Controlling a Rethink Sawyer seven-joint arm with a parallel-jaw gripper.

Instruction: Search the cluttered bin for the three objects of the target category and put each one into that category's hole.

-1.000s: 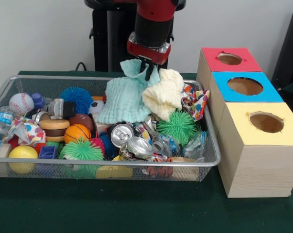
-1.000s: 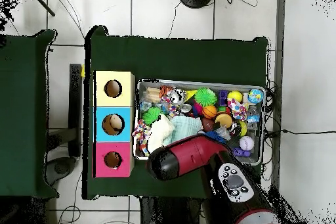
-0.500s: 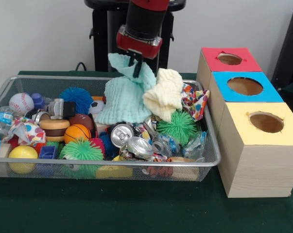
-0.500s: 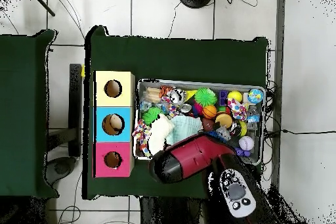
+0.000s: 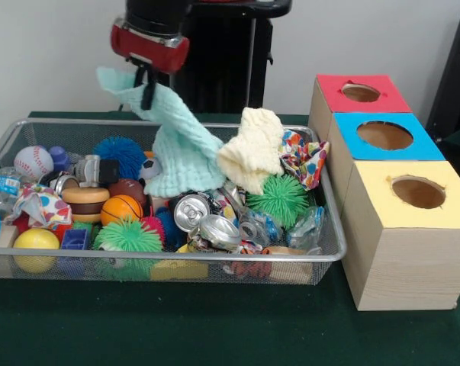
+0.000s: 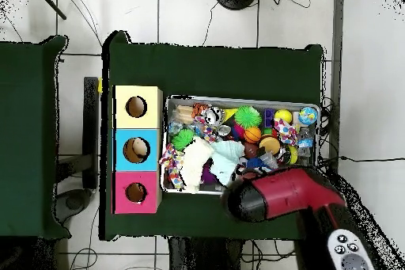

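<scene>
One mint cloth [image 5: 180, 149] | pinched by gripper [image 5: 146, 86] | hanging over bin [image 5: 321, 252]

You are looking at a desk [image 5: 214, 328] covered in dark green cloth. Two things rest directly on it. On your left in the front view sits a wire mesh bin [image 5: 214, 263], long and shallow, heaped with clutter. Just beside it on your right stands a row of three wooden boxes, touching one another, each with a round hole in its top: a yellow-topped box [image 5: 405, 252] nearest you, a blue-topped box [image 5: 382, 136] in the middle, and a red-topped box [image 5: 359, 93] farthest back. From overhead, the desk's green surface [image 6: 237, 69] lies bare beyond the bin.
</scene>
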